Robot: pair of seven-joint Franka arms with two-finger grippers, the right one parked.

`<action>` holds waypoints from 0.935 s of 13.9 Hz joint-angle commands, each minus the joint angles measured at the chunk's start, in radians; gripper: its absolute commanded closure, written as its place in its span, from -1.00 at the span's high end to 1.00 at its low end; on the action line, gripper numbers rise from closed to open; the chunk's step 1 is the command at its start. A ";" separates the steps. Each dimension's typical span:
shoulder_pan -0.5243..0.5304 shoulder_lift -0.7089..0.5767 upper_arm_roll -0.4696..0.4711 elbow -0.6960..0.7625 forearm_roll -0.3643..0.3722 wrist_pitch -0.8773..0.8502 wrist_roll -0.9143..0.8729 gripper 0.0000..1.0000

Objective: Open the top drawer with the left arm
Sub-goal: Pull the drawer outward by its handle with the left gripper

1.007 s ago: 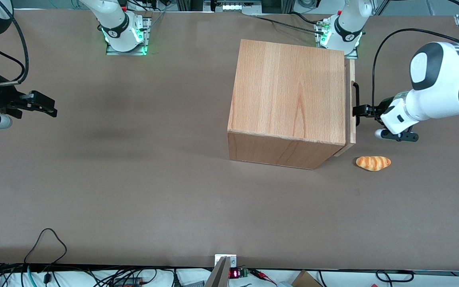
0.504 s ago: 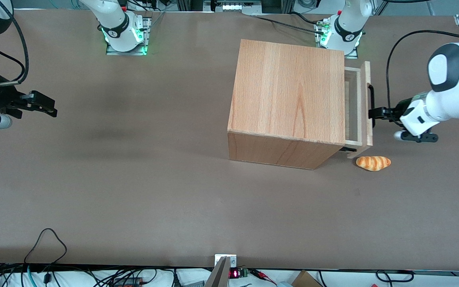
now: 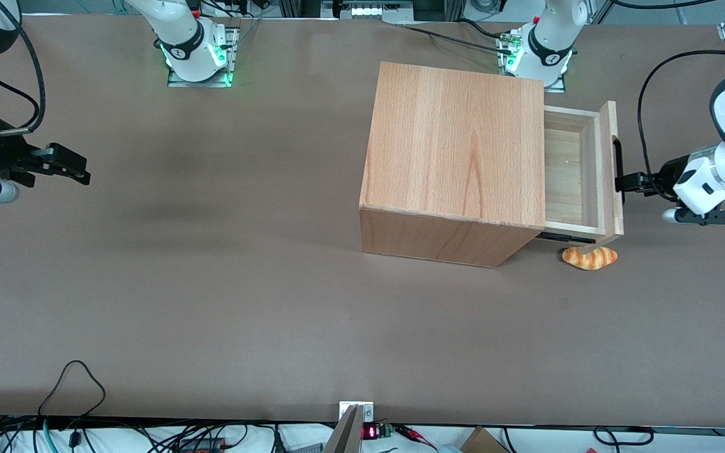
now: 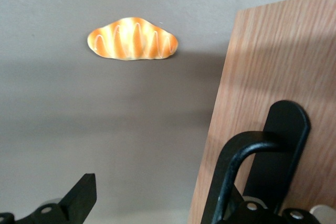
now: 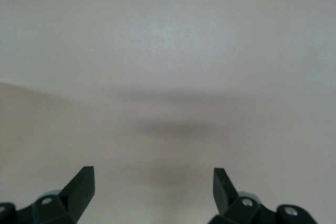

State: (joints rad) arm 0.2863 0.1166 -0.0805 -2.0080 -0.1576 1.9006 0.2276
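A brown table (image 3: 211, 302) runs the whole width of the front view, with cables along its near edge and the arm bases with green lights at the edge farthest from the camera. Toward my end stands a wooden cabinet (image 3: 457, 151), and a small striped bread roll (image 3: 590, 257) lies on the table just nearer the camera than the drawer's front corner.

The top drawer (image 3: 573, 173) now sticks well out of the cabinet, its pale plank floor open to view. My gripper (image 3: 628, 183) is at the black handle (image 3: 617, 163) on the drawer's front panel. In my wrist view one finger (image 4: 83, 196) stands off to the side of the panel (image 4: 273, 77) while the other hooks at the handle (image 4: 247, 171), so my fingers are apart, not clamped on the bar.

A second ago the drawer was shut flush; half a second ago it was partly out. My left arm (image 3: 724, 170) has drawn back toward the table's end with it. The roll has stayed put.
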 commanded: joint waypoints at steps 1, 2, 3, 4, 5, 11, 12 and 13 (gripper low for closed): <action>0.037 0.075 0.001 0.032 0.050 0.052 0.015 1.00; 0.048 0.083 0.001 0.037 0.050 0.052 0.019 1.00; 0.054 0.087 0.001 0.046 0.053 0.052 0.022 1.00; 0.060 0.089 0.001 0.049 0.073 0.052 0.029 1.00; 0.069 0.092 0.001 0.051 0.088 0.054 0.032 1.00; 0.085 0.106 0.001 0.094 0.084 0.040 0.044 1.00; 0.086 0.106 0.001 0.095 0.075 0.038 0.042 1.00; 0.089 0.106 0.001 0.104 0.070 0.034 0.041 1.00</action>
State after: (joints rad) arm 0.3680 0.1607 -0.0785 -1.9483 -0.1218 1.9016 0.2719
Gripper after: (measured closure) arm 0.000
